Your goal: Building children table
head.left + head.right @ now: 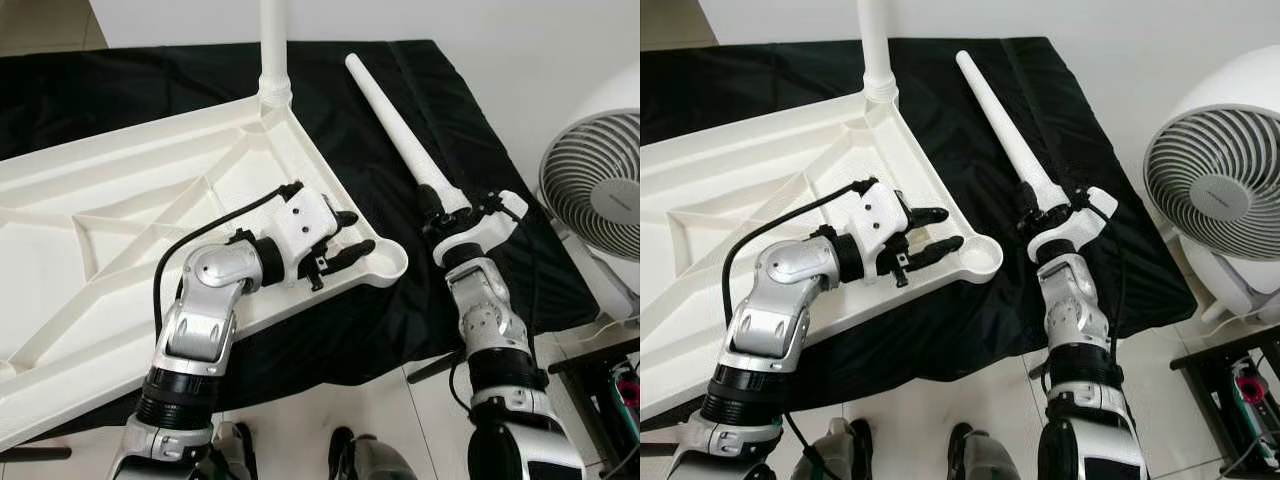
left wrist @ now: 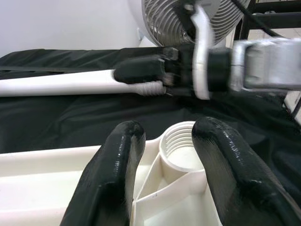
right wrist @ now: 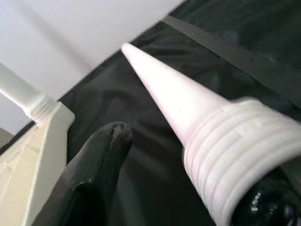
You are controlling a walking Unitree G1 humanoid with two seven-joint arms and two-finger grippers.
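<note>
Right jaws [image 1: 1032,213] apart, one finger inside table leg's hollow end; left jaws [image 1: 938,236] apart astride tabletop [image 1: 740,190] corner socket [image 1: 982,257].

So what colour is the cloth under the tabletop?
Black cloth, clearest in the left eye view.

One upturned white tabletop [image 1: 120,200], two white legs, one screwed in [image 1: 273,50] and one loose beside it [image 1: 400,125], and one fan [image 1: 600,195].

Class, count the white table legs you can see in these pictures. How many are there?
2. One leg stands screwed into the tabletop's far corner; the other leg lies on the black cloth, its threaded end over one finger of the right gripper. Others may be hidden.
</note>
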